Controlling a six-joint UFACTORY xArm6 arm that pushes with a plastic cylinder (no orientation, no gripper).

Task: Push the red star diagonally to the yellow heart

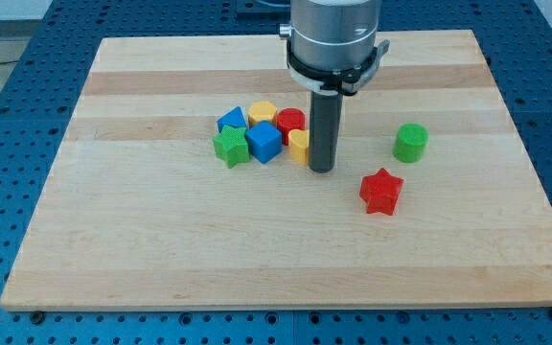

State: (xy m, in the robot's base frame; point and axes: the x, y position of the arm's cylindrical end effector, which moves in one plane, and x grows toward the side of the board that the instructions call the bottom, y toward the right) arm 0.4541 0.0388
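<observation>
The red star [381,191] lies alone on the wooden board [161,249], right of centre. The yellow heart [300,147] sits at the right end of a cluster of blocks near the board's middle, partly hidden by my rod. My tip [321,171] stands just right of the yellow heart, touching or nearly touching it, and up and to the left of the red star, about a block's width away from it.
The cluster holds a green star [229,147], a blue cube [264,143], a blue block [230,120], a yellow block [263,112] and a red block [290,122]. A green cylinder [411,142] stands alone at the right.
</observation>
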